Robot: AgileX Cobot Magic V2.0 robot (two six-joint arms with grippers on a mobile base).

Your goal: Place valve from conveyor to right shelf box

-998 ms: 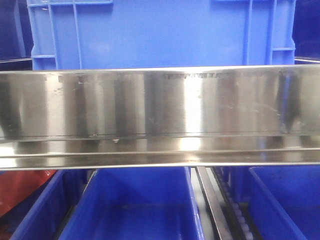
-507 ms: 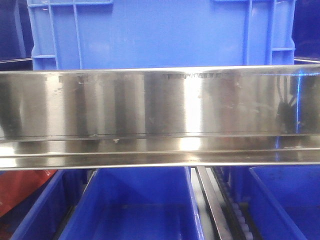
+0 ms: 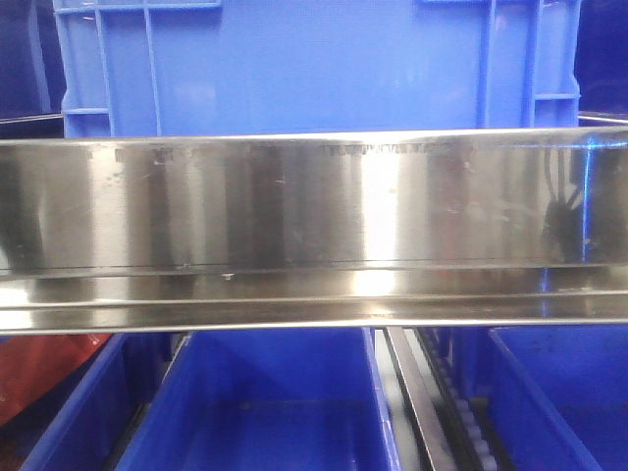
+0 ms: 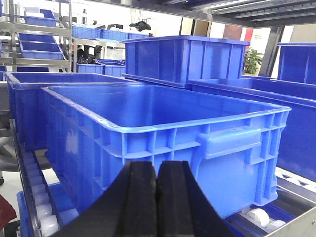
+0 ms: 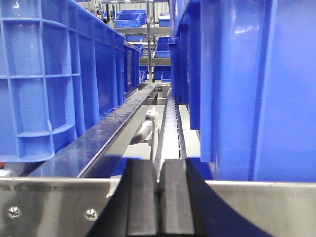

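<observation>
The valve and the conveyor are out of view in every frame. My left gripper (image 4: 157, 165) is shut with nothing between its black pads, and it points at the near wall of an empty blue shelf box (image 4: 163, 106). My right gripper (image 5: 161, 163) is also shut and empty. It sits just in front of a steel shelf rail (image 5: 54, 202), facing the gap between a blue box on the left (image 5: 54, 74) and a blue box on the right (image 5: 256, 84). Neither gripper shows in the front view.
A wide steel shelf rail (image 3: 314, 206) fills the front view, with a blue box (image 3: 314, 64) above it. Below the rail are open blue boxes (image 3: 280, 402) (image 3: 559, 392), a roller track (image 3: 442, 402) and something red (image 3: 39, 368). More blue boxes (image 4: 187, 57) stand behind.
A dark reflection has appeared at the right end of the steel rail in the front view. Nothing else has visibly moved.
</observation>
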